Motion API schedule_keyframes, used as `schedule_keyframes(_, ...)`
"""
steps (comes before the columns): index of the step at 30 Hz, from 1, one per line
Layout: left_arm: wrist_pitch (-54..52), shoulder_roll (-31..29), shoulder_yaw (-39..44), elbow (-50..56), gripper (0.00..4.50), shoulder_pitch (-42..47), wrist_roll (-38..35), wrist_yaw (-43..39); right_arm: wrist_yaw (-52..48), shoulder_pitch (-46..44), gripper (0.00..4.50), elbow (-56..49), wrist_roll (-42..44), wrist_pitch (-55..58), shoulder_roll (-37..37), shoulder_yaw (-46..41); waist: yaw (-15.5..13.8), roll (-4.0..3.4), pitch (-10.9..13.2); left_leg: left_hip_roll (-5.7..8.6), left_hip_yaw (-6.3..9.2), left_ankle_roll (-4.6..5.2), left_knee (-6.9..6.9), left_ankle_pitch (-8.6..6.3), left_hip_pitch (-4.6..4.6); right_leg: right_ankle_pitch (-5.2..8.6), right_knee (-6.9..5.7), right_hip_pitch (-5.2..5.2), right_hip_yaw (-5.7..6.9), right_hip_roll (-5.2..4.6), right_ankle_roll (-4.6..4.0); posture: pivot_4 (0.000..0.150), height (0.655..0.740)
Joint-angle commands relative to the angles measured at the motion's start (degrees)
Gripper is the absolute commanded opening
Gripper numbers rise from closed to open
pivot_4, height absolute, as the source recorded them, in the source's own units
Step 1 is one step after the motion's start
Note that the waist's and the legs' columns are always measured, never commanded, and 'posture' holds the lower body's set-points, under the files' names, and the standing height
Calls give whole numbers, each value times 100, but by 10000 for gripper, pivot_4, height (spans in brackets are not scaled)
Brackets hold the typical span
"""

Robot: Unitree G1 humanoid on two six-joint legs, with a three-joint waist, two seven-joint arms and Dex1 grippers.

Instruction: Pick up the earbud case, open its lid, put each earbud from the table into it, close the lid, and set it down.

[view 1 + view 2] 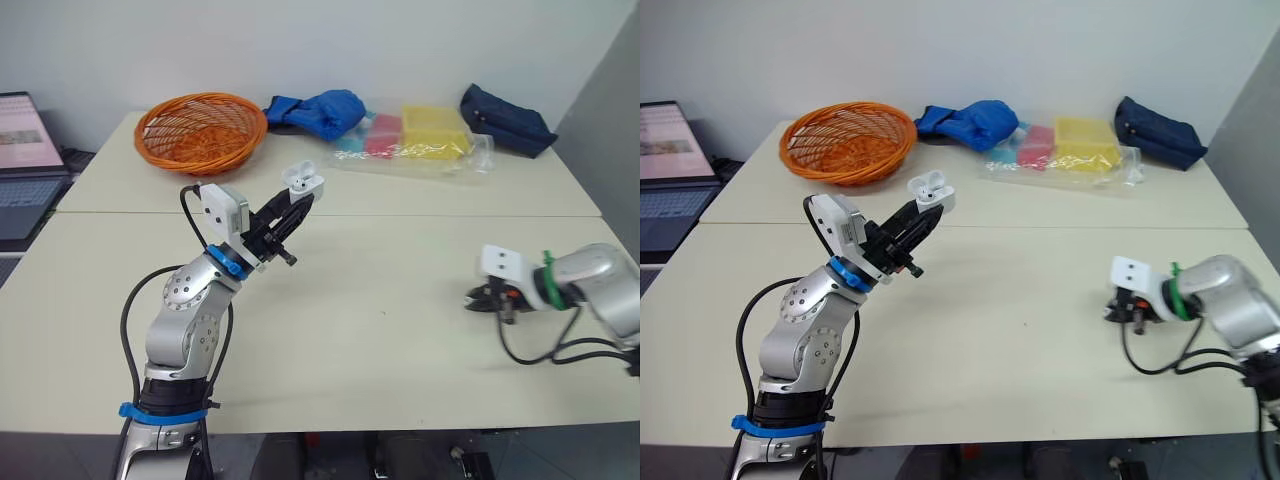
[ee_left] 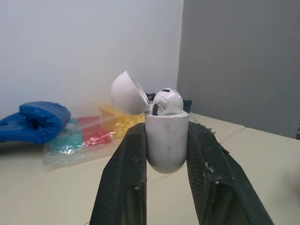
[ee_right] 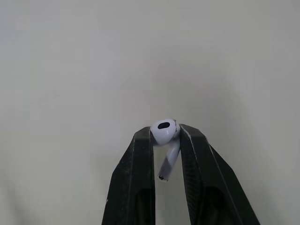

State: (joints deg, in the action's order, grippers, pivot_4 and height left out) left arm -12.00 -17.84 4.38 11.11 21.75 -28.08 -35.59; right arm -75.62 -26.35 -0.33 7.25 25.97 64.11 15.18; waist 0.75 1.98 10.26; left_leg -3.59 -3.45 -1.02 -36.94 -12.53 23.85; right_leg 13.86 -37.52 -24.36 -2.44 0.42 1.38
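My left gripper (image 1: 298, 196) is raised over the middle of the table, shut on the white earbud case (image 1: 302, 181). The left wrist view shows the case (image 2: 166, 140) upright between the fingers (image 2: 124, 178), its lid (image 2: 126, 93) tipped open and one earbud (image 2: 167, 101) seated inside. My right gripper (image 1: 474, 298) sits low over the table on the right, shut on a second white earbud (image 3: 165, 139). In the right wrist view that earbud's head is pinched between the fingertips and its stem hangs in the gap.
An orange wicker basket (image 1: 200, 130) stands at the back left. A blue cloth (image 1: 320, 110), a clear bag of coloured packets (image 1: 420, 135) and a dark blue pouch (image 1: 506, 120) lie along the back. A laptop (image 1: 25, 160) is off the table's left side.
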Motion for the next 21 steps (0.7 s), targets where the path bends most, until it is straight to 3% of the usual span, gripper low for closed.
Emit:
schedule_keyframes(1,135,33,10,288,7869,-36,-1,26,-753,296,3898,78,54,-186,697,-189,19,-1,0,0,3,0,1,0,-3,1,-9,0,4,0,-1,1500,7400)
schedule_keyframes(6,85,17,32,369,7869,-137,-8,56,-692,316,3898,1628,-849,-1834,778,162,97,0,1,-1,5,-1,-4,1,-21,-4,-32,4,6,5,-19,1500,7400)
schedule_keyframes(9,45,1,44,509,7869,-248,1,115,-542,123,3898,2314,-1175,-2059,530,245,122,1,1,3,-6,-2,-6,2,-45,7,-34,21,-7,3,-42,1500,7400)
schedule_keyframes(21,-137,-18,47,710,7869,-288,-129,201,-492,-104,3898,3060,-1830,-2618,308,238,108,13,-1,8,-16,-4,-13,3,-97,2,-27,77,-20,-6,-33,1500,7400)
